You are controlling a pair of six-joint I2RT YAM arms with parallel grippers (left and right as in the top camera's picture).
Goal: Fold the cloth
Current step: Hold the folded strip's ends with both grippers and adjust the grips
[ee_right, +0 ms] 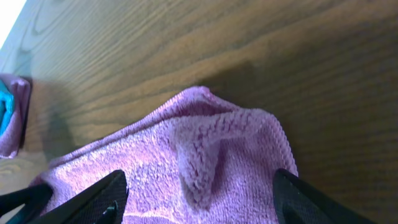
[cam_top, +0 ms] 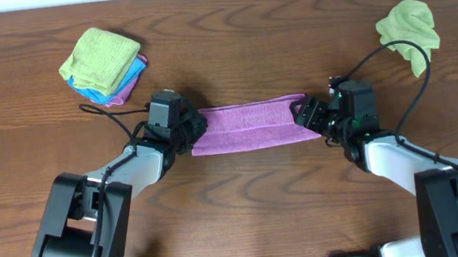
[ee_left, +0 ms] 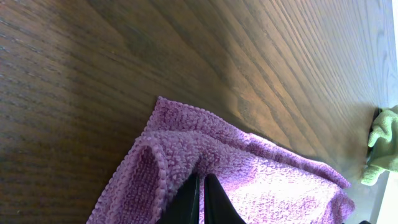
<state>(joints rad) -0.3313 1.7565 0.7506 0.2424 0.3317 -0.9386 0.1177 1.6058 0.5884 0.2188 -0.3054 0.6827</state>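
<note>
Purple cloth [cam_top: 250,126] folded into a strip, mid-tabletop [cam_top: 229,51] | long axis runs left-right, one end toward each arm | left hand [ee_left: 200,198] fingers nearly together, pinching the left end | right hand [ee_right: 200,196] spread wide, straddling the right end, gripping nothing

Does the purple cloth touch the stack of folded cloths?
No, the purple cloth lies apart from the stack, with bare table between them.
</note>
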